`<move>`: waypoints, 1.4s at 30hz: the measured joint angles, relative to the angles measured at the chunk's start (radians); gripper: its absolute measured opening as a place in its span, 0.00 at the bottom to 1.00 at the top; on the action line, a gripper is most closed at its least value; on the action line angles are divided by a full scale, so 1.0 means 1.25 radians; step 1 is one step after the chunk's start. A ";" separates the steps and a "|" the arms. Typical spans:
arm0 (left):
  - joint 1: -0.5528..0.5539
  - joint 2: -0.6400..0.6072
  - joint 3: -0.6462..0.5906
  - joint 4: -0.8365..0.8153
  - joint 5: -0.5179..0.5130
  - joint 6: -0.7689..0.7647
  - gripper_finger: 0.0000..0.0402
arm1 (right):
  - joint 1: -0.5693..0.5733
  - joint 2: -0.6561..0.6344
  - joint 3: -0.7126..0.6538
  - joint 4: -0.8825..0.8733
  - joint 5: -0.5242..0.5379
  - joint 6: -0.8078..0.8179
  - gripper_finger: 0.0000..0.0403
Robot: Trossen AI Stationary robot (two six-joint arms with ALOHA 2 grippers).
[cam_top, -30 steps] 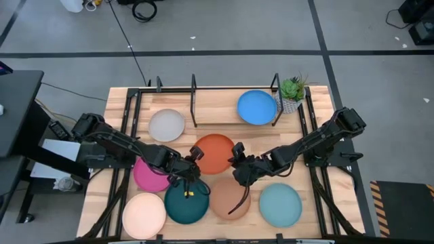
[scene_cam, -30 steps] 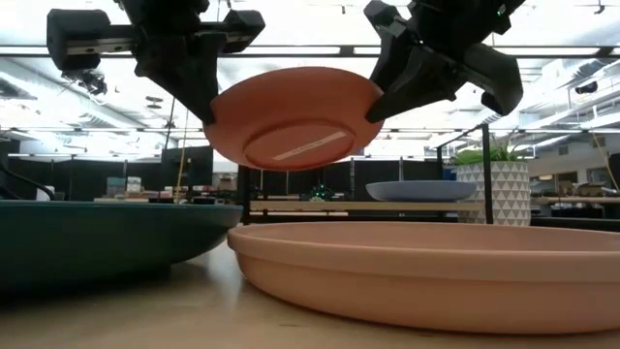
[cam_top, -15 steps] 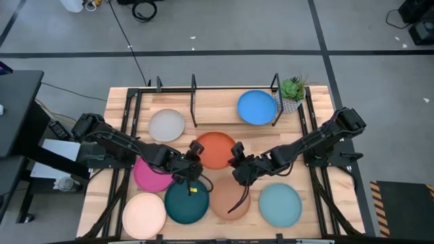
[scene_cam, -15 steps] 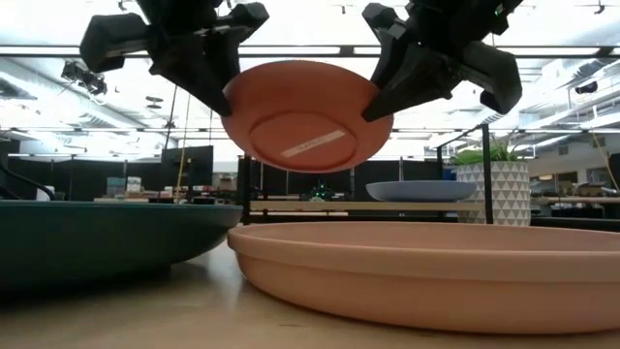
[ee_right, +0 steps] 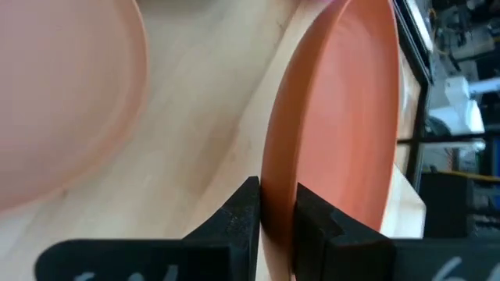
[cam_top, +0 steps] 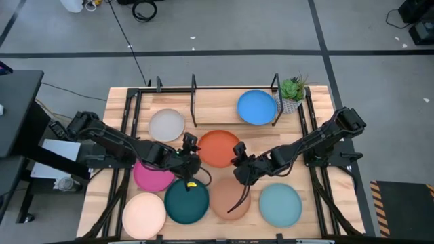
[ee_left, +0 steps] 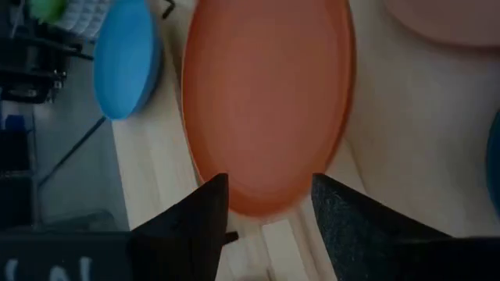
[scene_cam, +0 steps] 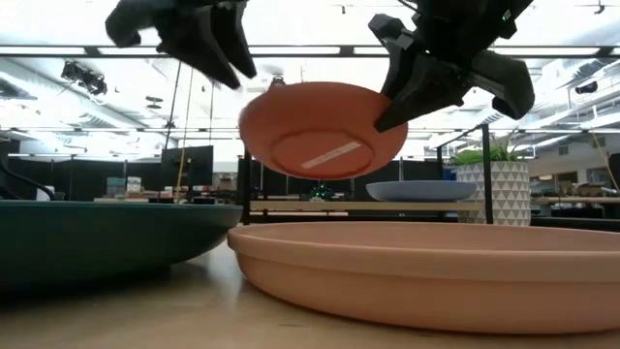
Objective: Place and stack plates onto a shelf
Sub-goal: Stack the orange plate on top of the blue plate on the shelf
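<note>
An orange plate [cam_top: 218, 149] hangs above the middle of the table, and my right gripper [cam_top: 239, 163] is shut on its rim. My left gripper [cam_top: 188, 150] stands open just off the plate's left rim; in the left wrist view its fingers [ee_left: 205, 204] flank the plate's edge [ee_left: 266, 204] without touching it. In the low view the left gripper [scene_cam: 225, 44] sits above and to the left of the plate [scene_cam: 325, 131]. A grey-white plate [cam_top: 166, 125] lies on the table left of the black rod shelf [cam_top: 194, 102] at the far side, and a blue plate lies in the shelf. My right gripper pinches the orange plate's rim [ee_right: 275, 195] between its two fingers, on the plate's near-right side. The fingers come slanting down from the table's right. The plate is lifted clear of the table, slightly tilted, with its underside [scene_cam: 320, 155] showing in the low view.
Magenta [cam_top: 150, 175], cream [cam_top: 144, 215], dark teal [cam_top: 186, 202], tan-brown [cam_top: 229, 198] and light aqua [cam_top: 280, 205] plates lie along the table's near half. A small potted plant [cam_top: 291, 93] stands at the far right beside the shelf.
My left gripper has opened and let go of the orange plate's left rim, then risen and rolled away from it. The plate stays lifted in my right gripper's hold and has shifted a little toward the right arm.
</note>
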State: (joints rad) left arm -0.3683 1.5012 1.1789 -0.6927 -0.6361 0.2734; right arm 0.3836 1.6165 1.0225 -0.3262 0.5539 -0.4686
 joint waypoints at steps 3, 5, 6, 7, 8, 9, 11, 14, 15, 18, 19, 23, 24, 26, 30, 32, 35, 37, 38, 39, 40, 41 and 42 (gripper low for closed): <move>-0.007 -0.036 -0.040 0.021 -0.001 -0.043 0.48 | 0.000 0.000 0.016 -0.061 0.021 0.029 0.14; -0.009 -0.067 -0.092 0.077 -0.002 -0.055 0.48 | 0.000 0.000 0.033 -0.092 0.025 0.047 0.14; -0.012 -0.085 -0.122 0.108 -0.009 -0.058 0.48 | 0.000 0.000 0.041 -0.106 0.029 0.054 0.14; -0.015 -0.105 -0.155 0.140 -0.020 -0.060 0.48 | 0.001 0.000 0.049 -0.125 0.036 0.058 0.14; -0.019 -0.128 -0.187 0.170 -0.031 -0.060 0.48 | 0.004 0.000 0.057 -0.144 0.048 0.063 0.14; -0.023 -0.151 -0.218 0.203 -0.040 -0.061 0.48 | 0.005 0.000 0.064 -0.159 0.063 0.069 0.14; -0.028 -0.201 -0.275 0.267 -0.050 -0.070 0.48 | 0.005 0.000 0.079 -0.202 0.094 0.087 0.14; -0.036 -0.272 -0.349 0.355 -0.054 -0.095 0.48 | 0.003 0.000 0.090 -0.262 0.159 0.122 0.14; -0.038 -0.293 -0.370 0.383 -0.053 -0.106 0.48 | -0.001 0.000 0.091 -0.275 0.179 0.134 0.14; -0.040 -0.347 -0.430 0.463 -0.054 -0.135 0.48 | -0.018 0.000 0.092 -0.311 0.228 0.179 0.14; -0.040 -0.361 -0.447 0.481 -0.054 -0.147 0.48 | -0.026 0.000 0.092 -0.325 0.233 0.196 0.14; -0.039 -0.390 -0.479 0.520 -0.054 -0.174 0.48 | -0.068 0.000 0.092 -0.382 0.233 0.276 0.14; -0.039 -0.391 -0.479 0.522 -0.054 -0.178 0.48 | -0.081 0.000 0.092 -0.401 0.233 0.298 0.14; -0.039 -0.391 -0.479 0.526 -0.054 -0.183 0.48 | -0.107 0.000 0.092 -0.437 0.233 0.339 0.14; -0.038 -0.391 -0.479 0.527 -0.054 -0.183 0.48 | -0.154 0.000 0.089 -0.476 0.229 0.412 0.14; -0.038 -0.391 -0.479 0.527 -0.054 -0.183 0.48 | -0.169 -0.001 0.075 -0.474 0.228 0.426 0.14; -0.038 -0.391 -0.479 0.527 -0.054 -0.183 0.48 | -0.192 -0.001 0.055 -0.474 0.230 0.442 0.14; -0.038 -0.390 -0.479 0.527 -0.054 -0.183 0.48 | -0.207 -0.001 0.042 -0.473 0.232 0.452 0.14; -0.038 -0.390 -0.479 0.527 -0.054 -0.183 0.48 | -0.214 -0.001 0.035 -0.474 0.236 0.458 0.14; -0.038 -0.390 -0.479 0.527 -0.056 -0.183 0.48 | -0.222 -0.001 0.029 -0.473 0.242 0.462 0.14; -0.038 -0.390 -0.479 0.527 -0.059 -0.183 0.48 | -0.231 -0.001 0.023 -0.472 0.245 0.465 0.14; -0.038 -0.390 -0.479 0.527 -0.061 -0.182 0.48 | -0.238 -0.001 0.017 -0.471 0.246 0.466 0.14; -0.038 -0.390 -0.479 0.527 -0.062 -0.182 0.48 | -0.246 -0.001 0.011 -0.470 0.245 0.466 0.14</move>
State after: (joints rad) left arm -0.4152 1.0134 0.5797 -0.0334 -0.7136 0.0454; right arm 0.0760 1.6157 1.0369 -0.9137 0.8604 0.1142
